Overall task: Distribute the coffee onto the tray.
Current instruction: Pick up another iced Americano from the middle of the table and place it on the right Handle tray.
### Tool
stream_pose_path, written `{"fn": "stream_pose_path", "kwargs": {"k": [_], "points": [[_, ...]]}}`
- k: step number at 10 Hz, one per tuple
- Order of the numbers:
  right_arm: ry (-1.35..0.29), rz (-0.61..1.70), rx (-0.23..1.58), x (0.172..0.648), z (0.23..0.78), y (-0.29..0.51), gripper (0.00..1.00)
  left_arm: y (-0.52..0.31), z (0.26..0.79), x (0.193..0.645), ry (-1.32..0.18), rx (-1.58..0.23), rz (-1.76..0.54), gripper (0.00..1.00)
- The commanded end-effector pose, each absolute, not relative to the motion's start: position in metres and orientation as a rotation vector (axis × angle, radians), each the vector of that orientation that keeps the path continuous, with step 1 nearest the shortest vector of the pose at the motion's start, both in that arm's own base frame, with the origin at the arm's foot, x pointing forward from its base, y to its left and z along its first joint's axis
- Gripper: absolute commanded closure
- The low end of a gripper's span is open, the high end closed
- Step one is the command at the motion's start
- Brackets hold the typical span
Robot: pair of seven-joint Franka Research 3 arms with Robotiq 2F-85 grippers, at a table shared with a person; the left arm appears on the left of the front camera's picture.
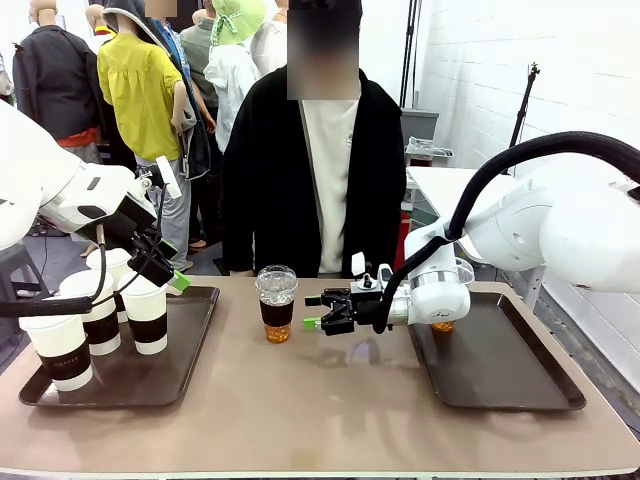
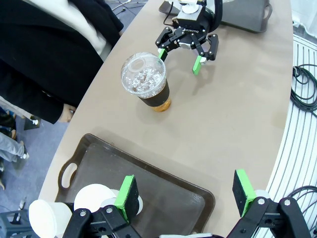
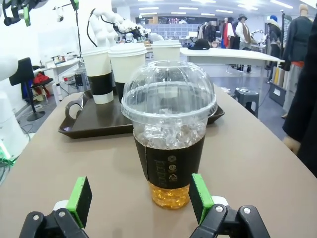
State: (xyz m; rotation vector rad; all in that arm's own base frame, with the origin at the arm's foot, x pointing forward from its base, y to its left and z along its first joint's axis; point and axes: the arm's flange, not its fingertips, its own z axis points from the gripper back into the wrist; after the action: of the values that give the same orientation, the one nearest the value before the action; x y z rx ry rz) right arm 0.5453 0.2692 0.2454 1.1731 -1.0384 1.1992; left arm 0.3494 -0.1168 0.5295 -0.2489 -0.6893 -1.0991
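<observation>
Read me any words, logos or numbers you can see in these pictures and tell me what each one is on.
"ROBOTIQ": small white lettering on the black body of the right gripper, seen from the left wrist camera.
Faint print and two round symbols on the dark brown sleeve of the clear dome-lidded plastic cup: too dim to read.
White lidded paper cups with dark sleeves: no legible print.

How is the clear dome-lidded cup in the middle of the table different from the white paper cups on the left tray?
The dome-lidded cup is clear plastic, showing ice and amber drink; the white paper cups are opaque. Its lid is a clear dome; theirs are flat and white. It stands alone on the bare table, in front of the open right gripper; they stand grouped on the left tray. Both kinds stand upright and wear a dark sleeve.
</observation>
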Motion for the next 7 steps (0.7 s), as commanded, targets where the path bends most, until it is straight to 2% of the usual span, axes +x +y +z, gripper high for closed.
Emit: {"fn": "stream_pose_path", "kwargs": {"k": [1,7], "points": [[-1.064,1.192,1.159,0.553,0.240,0.282,0.00,-0.114,0.528,0.351,-0.691,-0.269,-1.116,0.00],[-1.113,1.189,1.165,0.558,0.234,0.304,0.00,-0.114,0.528,0.351,-0.691,-0.269,-1.116,0.00]]}}
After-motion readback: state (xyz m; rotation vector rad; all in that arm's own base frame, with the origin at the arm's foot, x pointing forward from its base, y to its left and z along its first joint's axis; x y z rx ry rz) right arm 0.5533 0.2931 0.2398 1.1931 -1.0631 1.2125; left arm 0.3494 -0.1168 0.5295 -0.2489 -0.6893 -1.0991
